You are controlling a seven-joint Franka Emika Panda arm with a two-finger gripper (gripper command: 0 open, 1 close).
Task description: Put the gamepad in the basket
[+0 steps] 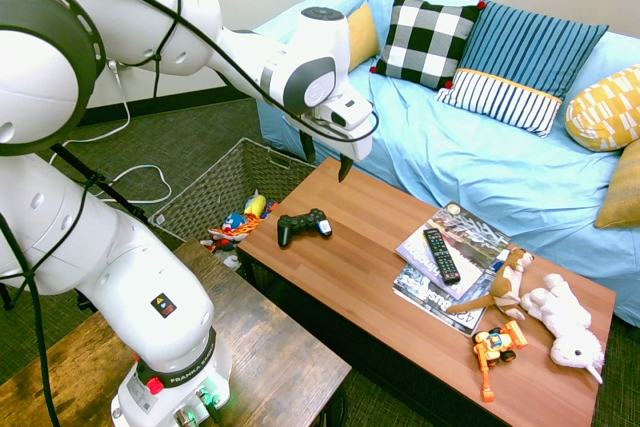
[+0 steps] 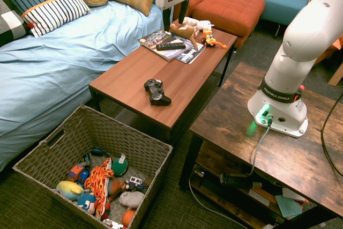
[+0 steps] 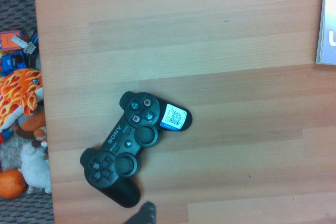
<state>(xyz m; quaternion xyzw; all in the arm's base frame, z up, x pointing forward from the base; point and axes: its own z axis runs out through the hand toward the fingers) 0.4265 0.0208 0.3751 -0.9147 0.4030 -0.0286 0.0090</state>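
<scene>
Closest to the second exterior camera sits the basket [image 2: 155,156], a big woven one on the floor at about 7 o'clock of that picture, with bright toys [image 2: 99,181] piled inside. Up from it, toward the middle of the picture, the gamepad [image 2: 157,91] lies flat on the wooden coffee table [image 2: 187,81], near the table end that overhangs the basket, its handles pointing roughly toward 3 o'clock. Further along the table, toward 12 o'clock, lie the magazines [image 2: 174,44] with a slim remote [image 2: 170,46] on top, and beyond them a few stuffed animals [image 2: 195,25]. The gripper [image 2: 174,19] hangs well above the tabletop, pointing straight down, with its jaws apart and nothing between them.

The step in hand looks like the approach to pick up the gamepad. In the wrist view the gamepad [image 3: 134,142] sits left of centre, slanted from 7 to 1 o'clock, so the hand probably needs to shift over it before coming down. A good grip would likely span the narrow middle of the body, between the two handles, with the wrist turned so the fingers close across that slant rather than along it. Closing on a curved handle risks the gamepad twisting or slipping out. Come down slowly and stop just short of pressing into the wood. The carry is short: lift clear of the table edge, move over the basket and let go low above the toys.
</scene>
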